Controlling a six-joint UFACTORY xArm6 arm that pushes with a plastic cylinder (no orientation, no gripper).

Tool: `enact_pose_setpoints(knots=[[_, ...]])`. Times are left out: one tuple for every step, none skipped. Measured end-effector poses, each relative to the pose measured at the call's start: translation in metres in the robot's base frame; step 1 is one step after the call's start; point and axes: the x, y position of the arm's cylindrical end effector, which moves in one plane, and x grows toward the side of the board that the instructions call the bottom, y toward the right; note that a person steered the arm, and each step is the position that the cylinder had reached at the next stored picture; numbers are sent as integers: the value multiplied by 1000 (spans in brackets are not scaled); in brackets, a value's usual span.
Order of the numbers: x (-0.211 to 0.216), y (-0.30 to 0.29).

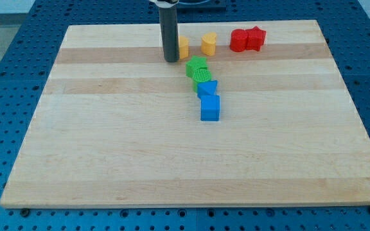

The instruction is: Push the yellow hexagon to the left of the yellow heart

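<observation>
**A:** Looking for the yellow hexagon (182,47) first: where does it sit?

**B:** Near the bench's (108,147) far edge, a little toward the view's left of centre. Only its right part shows, because the dark rod stands in front of it, so I cannot confirm its shape from here.

**A:** And the yellow heart (209,43)?

**B:** At three o'clock from the hexagon, near it but apart, with bare wood between them.

**A:** Where is my tip (171,60)?

**B:** At about seven o'clock from the hexagon, just beside it on its left. Whether it touches the block I cannot tell.

**A:** Is there a pincer to report?

**B:** None shows; the arm ends in the plain rod, so I cannot tell any released or clenched state.

**A:** What lies further out?

**B:** At five o'clock from the hexagon sit two green blocks (198,69), pressed together, shapes unclear. Touching them at six o'clock is a blue block (207,88), a triangle, and right below it a blue cube (210,108), the two touching. The four form a short column running toward the view's bottom.

**A:** Anything else?

**B:** At three o'clock from the heart, well apart from it, two red blocks (247,39) stand side by side, touching.
</observation>
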Motion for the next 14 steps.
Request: enact_pose_setpoints(knots=[[-16, 1], [-18, 15], [-13, 47], [-12, 66], [-12, 76], [-12, 88], [-12, 97], [-11, 95], [6, 52], [8, 13], [6, -12], [-20, -28], [-62, -29], [-69, 13]])
